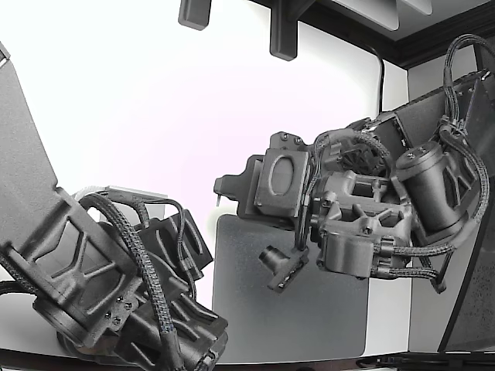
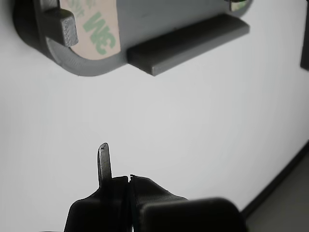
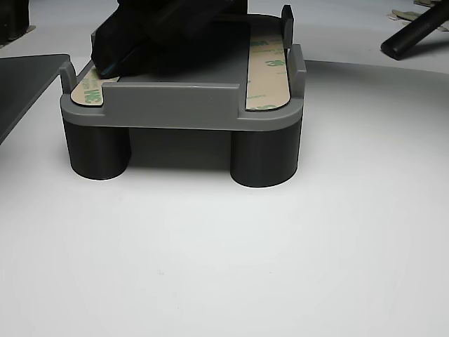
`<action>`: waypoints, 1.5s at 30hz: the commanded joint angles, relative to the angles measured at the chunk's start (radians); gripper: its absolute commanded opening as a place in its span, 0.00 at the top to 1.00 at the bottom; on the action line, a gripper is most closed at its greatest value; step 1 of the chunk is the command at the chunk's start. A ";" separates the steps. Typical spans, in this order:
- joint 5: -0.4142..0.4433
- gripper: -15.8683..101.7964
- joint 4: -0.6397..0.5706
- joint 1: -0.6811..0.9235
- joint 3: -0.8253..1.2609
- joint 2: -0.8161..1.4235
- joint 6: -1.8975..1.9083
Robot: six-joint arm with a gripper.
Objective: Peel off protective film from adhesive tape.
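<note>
Adhesive tape lies in two strips on top of a grey fixture [image 3: 182,105] that stands on round legs on the white table [image 3: 224,253]: in the other view one strip [image 3: 269,74] runs along the fixture's right edge, its pale film printed with green lettering, and a second strip [image 3: 88,90] shows at the left corner, mostly hidden under a dark part of the arm [image 3: 161,35] that hangs over the fixture's top. Both strips lie flat in their recesses, film side up. The wrist view shows the same fixture from above — a rounded grey corner [image 2: 82,65] with a piece of the green-lettered film [image 2: 99,29] on it, and a dark rectangular bar [image 2: 188,43] jutting from its face. In that view the gripper [image 2: 116,169] sits low in the frame, away from the fixture and over bare white table; one thin finger [image 2: 104,162] stands up past the black body, and the jaws look pressed together with nothing between them. In the exterior view two black arms fill the scene over a dark grey mat [image 1: 290,309] — one at the exterior view's left [image 1: 116,286], one at its right [image 1: 363,209] — and the fixture and tape cannot be made out there.
</note>
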 commanded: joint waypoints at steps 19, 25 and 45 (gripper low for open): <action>0.008 0.95 -0.230 -0.137 0.083 -0.026 -0.170; -0.006 0.95 -0.281 -0.138 0.087 -0.058 -0.167; -0.009 0.95 -0.469 -0.117 0.236 0.008 -0.239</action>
